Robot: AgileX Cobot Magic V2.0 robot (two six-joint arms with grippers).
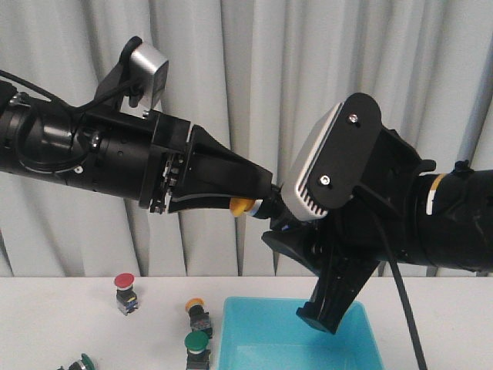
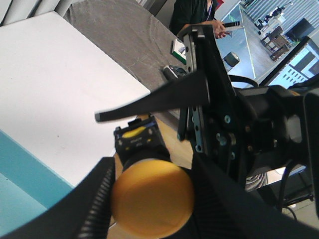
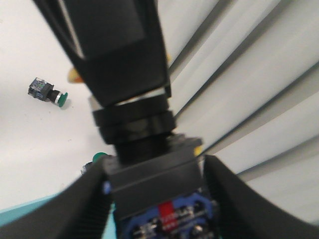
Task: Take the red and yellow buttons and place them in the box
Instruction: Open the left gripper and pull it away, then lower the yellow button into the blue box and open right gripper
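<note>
High above the table, a yellow button [image 1: 243, 206] hangs between both arms. My left gripper [image 2: 152, 174] is shut on its round yellow cap [image 2: 152, 199]. My right gripper [image 3: 154, 169] comes from the other side, with its fingers pressed against the button's black body [image 3: 149, 177]. The light blue box [image 1: 254, 339] sits on the table below the right gripper [image 1: 283, 231]. A red button [image 1: 124, 291] and a second yellow button [image 1: 198, 312] stand on the table left of the box.
A green-capped switch [image 1: 197, 347] stands by the box's left wall. Another one [image 1: 81, 362] lies at the front left edge. Grey curtains hang behind the table. In the left wrist view, a person stands beyond the table's far end.
</note>
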